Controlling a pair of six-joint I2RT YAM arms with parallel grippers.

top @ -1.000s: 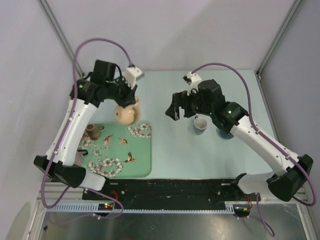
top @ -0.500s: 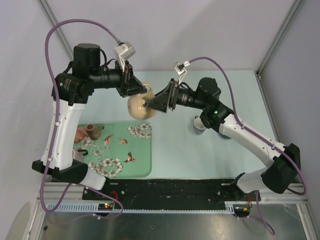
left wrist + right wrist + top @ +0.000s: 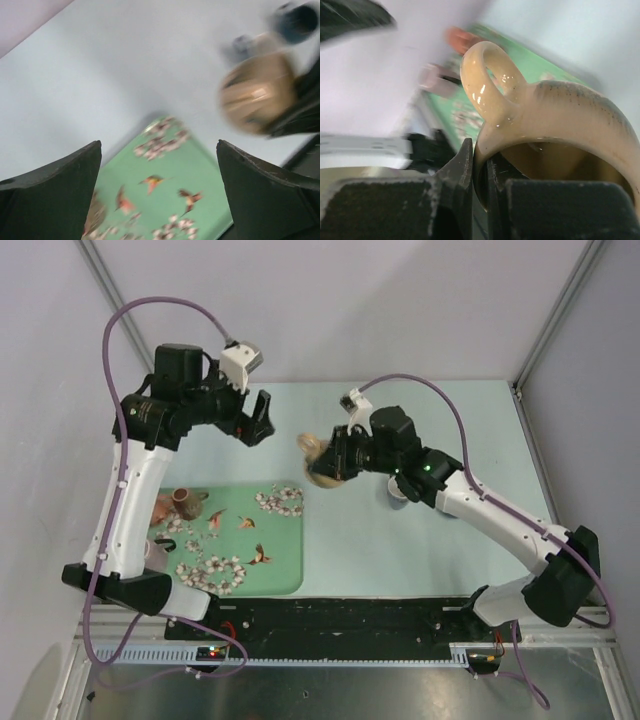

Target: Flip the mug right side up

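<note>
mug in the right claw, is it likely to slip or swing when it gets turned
Probably slippery: the mug has a glossy glaze, with highlights on its handle. The right claw pinches only the rim wall beside the handle, so the body may swing. It looks like rigid ceramic, likely breakable if dropped.

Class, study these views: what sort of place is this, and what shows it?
Probably a robotics lab test cell: a white left arm and right arm mounted on a metal frame at the edge of a pale blue table, plain walls on metal posts.
</note>
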